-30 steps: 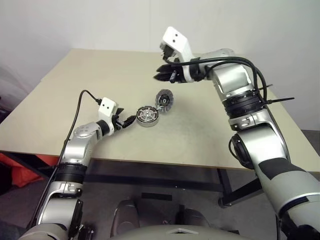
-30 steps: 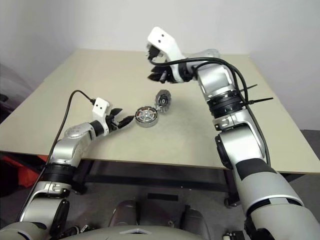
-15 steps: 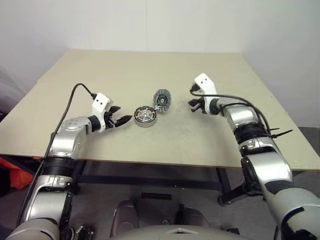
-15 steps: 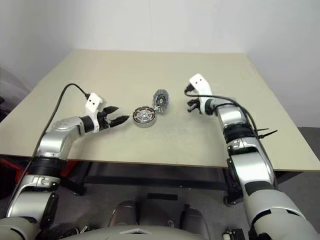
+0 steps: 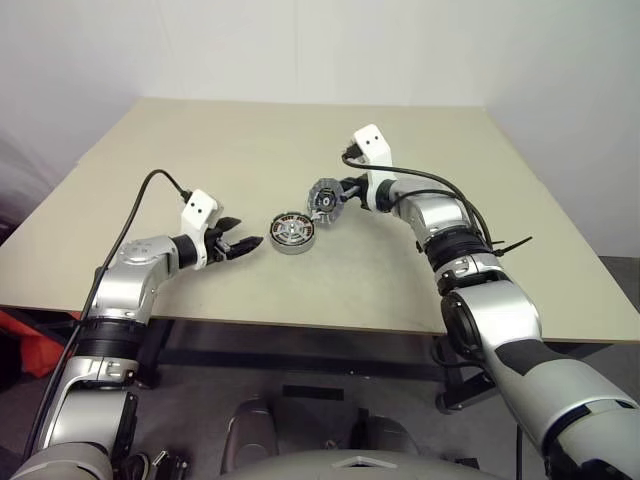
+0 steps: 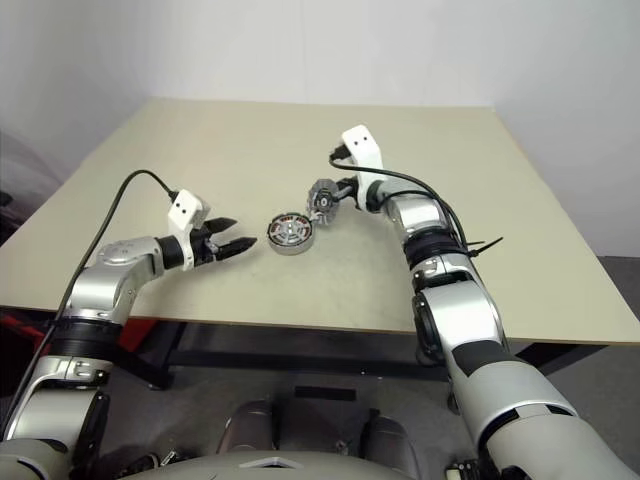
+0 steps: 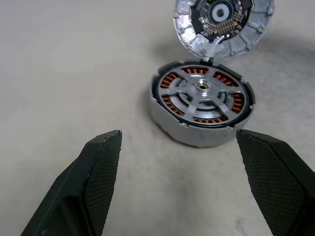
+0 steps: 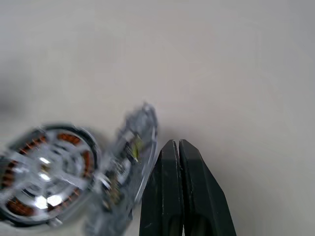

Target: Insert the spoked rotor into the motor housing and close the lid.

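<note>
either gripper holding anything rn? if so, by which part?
Nothing held. Left gripper is open, short of the motor housing. Right gripper is shut on nothing, its fingertips behind the tilted-up lid.

Both arms are showing silver-grey metal shells broken by black ribbed joint bands. A white boxy camera block with two small dark dots is sitting on each wrist. The left tool [image 5: 240,246] and the right tool [image 5: 345,190] are each carrying two black fingers [image 7: 101,169] with a finely textured surface. A black cable is looping from each white block back along its arm, and black cable ties are sticking out from the right forearm.
</note>
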Controlling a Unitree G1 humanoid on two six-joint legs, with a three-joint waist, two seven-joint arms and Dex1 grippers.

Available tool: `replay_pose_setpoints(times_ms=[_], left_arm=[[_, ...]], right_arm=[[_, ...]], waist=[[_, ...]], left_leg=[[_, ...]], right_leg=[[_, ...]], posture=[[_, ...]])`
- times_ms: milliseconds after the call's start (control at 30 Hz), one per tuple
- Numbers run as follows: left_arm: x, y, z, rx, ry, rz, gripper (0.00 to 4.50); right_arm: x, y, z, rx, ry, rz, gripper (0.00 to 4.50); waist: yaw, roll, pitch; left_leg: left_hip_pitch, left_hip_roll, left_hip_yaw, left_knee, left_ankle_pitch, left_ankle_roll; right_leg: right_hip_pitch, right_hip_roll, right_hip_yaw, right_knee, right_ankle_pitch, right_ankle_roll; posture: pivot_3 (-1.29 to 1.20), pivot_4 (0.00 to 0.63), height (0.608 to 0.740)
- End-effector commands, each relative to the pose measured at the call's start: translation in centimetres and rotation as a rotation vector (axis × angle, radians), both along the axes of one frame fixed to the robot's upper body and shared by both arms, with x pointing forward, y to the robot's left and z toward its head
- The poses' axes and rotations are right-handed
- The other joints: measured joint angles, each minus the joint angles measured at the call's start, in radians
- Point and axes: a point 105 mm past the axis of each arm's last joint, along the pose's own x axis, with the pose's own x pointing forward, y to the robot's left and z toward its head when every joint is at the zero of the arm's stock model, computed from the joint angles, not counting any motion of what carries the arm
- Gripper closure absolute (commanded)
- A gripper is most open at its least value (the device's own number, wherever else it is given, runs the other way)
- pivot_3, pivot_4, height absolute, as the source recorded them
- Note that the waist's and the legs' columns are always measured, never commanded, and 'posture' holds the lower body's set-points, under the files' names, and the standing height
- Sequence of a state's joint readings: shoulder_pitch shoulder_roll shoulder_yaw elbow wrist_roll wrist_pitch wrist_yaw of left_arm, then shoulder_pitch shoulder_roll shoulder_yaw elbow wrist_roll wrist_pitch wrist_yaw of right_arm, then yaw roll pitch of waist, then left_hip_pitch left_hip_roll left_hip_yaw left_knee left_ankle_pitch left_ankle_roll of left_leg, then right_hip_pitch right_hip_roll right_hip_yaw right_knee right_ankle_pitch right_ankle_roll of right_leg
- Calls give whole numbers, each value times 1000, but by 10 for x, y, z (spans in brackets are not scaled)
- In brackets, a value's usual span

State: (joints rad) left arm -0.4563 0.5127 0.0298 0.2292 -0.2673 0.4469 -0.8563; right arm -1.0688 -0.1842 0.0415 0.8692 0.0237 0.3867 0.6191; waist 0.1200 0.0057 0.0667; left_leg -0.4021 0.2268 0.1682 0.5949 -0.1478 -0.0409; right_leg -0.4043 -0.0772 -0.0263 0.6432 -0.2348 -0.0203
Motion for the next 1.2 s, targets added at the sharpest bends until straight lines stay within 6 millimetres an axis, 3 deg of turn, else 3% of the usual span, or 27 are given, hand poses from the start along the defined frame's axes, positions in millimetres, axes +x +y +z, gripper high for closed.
replay_pose_setpoints(times_ms=[33, 233, 467, 567, 800, 1033, 1200], left_arm=[[1, -2, 14, 0, -52, -2, 561], [5, 3, 19, 18, -72, 18, 561], [10, 3, 30, 22, -100, 21, 561], [12, 4, 33, 24, -106, 23, 561], [12, 4, 33, 27, -110, 26, 561], [8, 11, 29, 36, -98, 43, 561], [5, 15, 25, 40, -88, 54, 561]], right_arm=[[-10, 23, 27, 36, -63, 92, 4458], [-26, 35, 0, -12, -40, 110, 4458], [-37, 49, -24, -7, 2, 99, 4458], [-39, 52, -35, -12, 23, 91, 4458], [-41, 60, -55, -24, 62, 84, 4458], [-42, 66, -60, -15, 75, 91, 4458], [-46, 83, -62, 15, 80, 120, 4458]], waist=[[1, 0, 0], [2, 0, 0], [-2, 0, 0], [1, -1, 0], [-2, 0, 0], [-23, 0, 0], [-26, 0, 0]], left_leg=[[0, 0, 0, 0, 0, 0], [1, 0, 0, 0, 0, -1], [15, -1, 0, -5, 0, 0], [22, -3, 0, -14, 2, -4], [21, -3, 0, -18, 3, -6], [20, -3, 0, -18, 3, -6], [21, -3, 0, -18, 3, -6]], right_leg=[[0, 0, 0, 0, 0, 0], [1, 0, 0, 0, 0, 0], [10, 0, 3, 0, 0, 1], [12, 0, 4, -1, -4, 8], [9, 0, 4, -1, -1, 1], [9, 1, 4, -2, -1, -1], [9, 1, 4, -2, -1, -1]], posture=[[0, 0, 740], [0, 0, 740], [0, 0, 740], [0, 0, 740], [0, 0, 740], [0, 0, 740], [0, 0, 740]])
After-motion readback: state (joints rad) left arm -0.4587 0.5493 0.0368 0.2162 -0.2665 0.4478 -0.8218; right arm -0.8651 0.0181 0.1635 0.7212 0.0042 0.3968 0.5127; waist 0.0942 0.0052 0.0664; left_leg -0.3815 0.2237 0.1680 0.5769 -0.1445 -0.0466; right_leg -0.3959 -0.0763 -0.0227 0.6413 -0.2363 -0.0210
